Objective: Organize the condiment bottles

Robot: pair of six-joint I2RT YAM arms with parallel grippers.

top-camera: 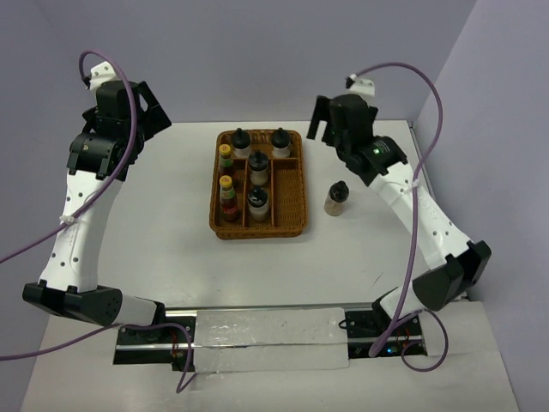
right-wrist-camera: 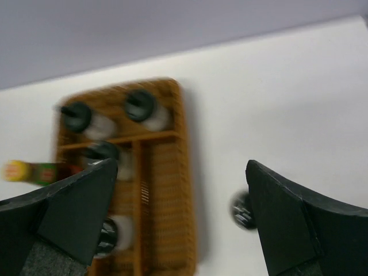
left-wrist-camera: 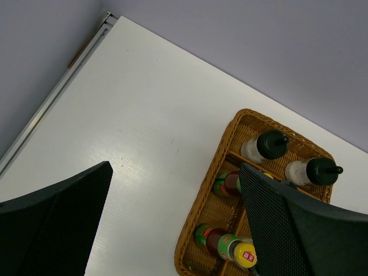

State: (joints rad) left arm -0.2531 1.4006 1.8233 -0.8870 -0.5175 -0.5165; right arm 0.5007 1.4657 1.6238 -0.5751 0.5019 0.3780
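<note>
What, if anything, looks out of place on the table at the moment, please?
One black-capped bottle stands alone on the table, just right of the wicker tray, while the other bottles sit inside its compartments. Nothing looks spilled.

My white surface (top-camera: 163, 232) carries a brown wicker tray (top-camera: 292, 197) near its middle. One black-capped bottle (top-camera: 336, 199) stands upright on the bare top near the tray's right side, not touching it.

We see bright, even light and soft shadows on the white worktop (top-camera: 171, 215); the right wrist view is blurred, the others sharp.
</note>
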